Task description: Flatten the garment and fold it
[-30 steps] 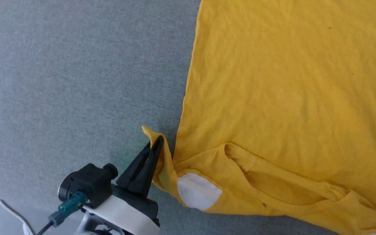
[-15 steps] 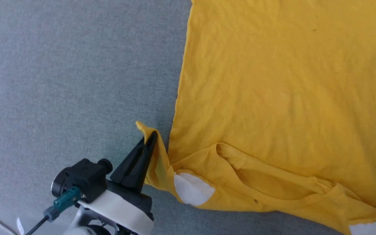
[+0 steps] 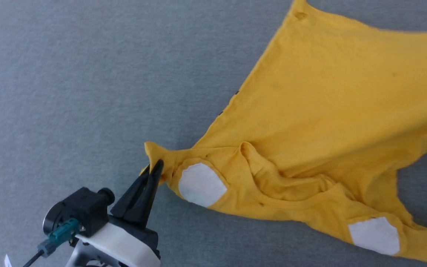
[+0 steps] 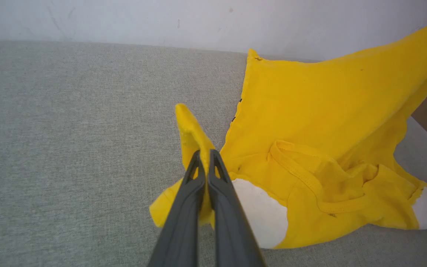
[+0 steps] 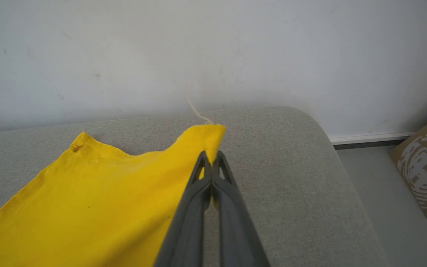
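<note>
The garment (image 3: pixel 332 111) is a bright yellow T-shirt spread across the grey cushion, neckline toward me, with two white patches by the collar. My left gripper (image 3: pixel 156 167) is shut on a bunched corner of the garment (image 4: pixel 195 137) beside the nearer white patch (image 3: pixel 200 184). In the left wrist view the cloth stands up between the left gripper (image 4: pixel 206 154)'s closed fingers. My right gripper (image 5: pixel 211 157) is shut on a far corner of the garment (image 5: pixel 98 200), lifting that edge off the cushion.
The grey cushion (image 3: pixel 69 92) stretches wide to the left of the shirt. A white wall (image 5: pixel 213 48) rises behind it. The cushion's rounded end (image 5: pixel 321 141) drops to the floor, where a cardboard box (image 5: pixel 426 167) stands.
The right gripper has shut on a far corner and raised it, pulling the shirt's body into a slanted shape. The left grip holds as before. The head camera has shifted.
</note>
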